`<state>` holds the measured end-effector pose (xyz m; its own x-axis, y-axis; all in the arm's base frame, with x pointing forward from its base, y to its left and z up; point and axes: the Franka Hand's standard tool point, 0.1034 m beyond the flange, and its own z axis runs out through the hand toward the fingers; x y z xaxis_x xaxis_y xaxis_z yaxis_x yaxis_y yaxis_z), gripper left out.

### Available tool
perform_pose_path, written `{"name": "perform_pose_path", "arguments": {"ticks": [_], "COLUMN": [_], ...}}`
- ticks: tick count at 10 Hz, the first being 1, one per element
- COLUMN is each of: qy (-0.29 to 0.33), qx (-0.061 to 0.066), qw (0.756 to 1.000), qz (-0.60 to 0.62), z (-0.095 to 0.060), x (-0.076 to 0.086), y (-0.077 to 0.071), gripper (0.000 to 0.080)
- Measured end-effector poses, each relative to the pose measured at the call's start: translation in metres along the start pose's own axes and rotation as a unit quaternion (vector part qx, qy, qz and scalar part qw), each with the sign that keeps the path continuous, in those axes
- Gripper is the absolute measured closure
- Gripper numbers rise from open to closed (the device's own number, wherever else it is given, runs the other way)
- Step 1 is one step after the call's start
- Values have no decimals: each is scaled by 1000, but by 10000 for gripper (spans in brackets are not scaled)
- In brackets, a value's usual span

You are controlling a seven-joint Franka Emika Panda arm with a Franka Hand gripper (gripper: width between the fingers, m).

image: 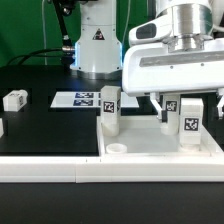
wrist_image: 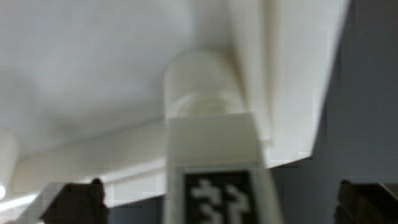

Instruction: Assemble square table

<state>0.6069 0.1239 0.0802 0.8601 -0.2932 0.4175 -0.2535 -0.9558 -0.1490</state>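
My gripper point(image: 189, 108) stood with jaws apart, clamping nothing. The leg point(wrist_image: 217, 140) stood upright between my fingers on the tabletop point(image: 150, 152) beneath, apparently seated in its corner socket.

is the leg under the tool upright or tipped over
Upright: the leg stands straight on the slab, its sides vertical in the exterior view. The open tool straddles it, with a gap on each side.

We see a rounded white arm base point(image: 97, 48) bearing a black-and-white triangular sticker point(image: 97, 36), a bluish light at its side, a silvery grey wrist cylinder point(image: 190, 18), a boxy white gripper point(image: 187, 105), two light fingers with dark, blunt tips point(wrist_image: 75, 203)
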Motion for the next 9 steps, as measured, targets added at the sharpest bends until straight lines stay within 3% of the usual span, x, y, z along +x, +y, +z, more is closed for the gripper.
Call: {"name": "perform_pose_path", "arguments": {"ticks": [2,5,6,8,9], "qy": [-21,-29,-80,-199,-231], "qx": [-12,-14,-16,-48,-54], "qw": [1000,999,996,979,971], "qz": [17,17,22,3,2], "z": [-9,-8,-5,-6,-4], "x": [10,8,0,17,22], "y": [7,9,11,19,20], "gripper": [150,150,150,150,150]}}
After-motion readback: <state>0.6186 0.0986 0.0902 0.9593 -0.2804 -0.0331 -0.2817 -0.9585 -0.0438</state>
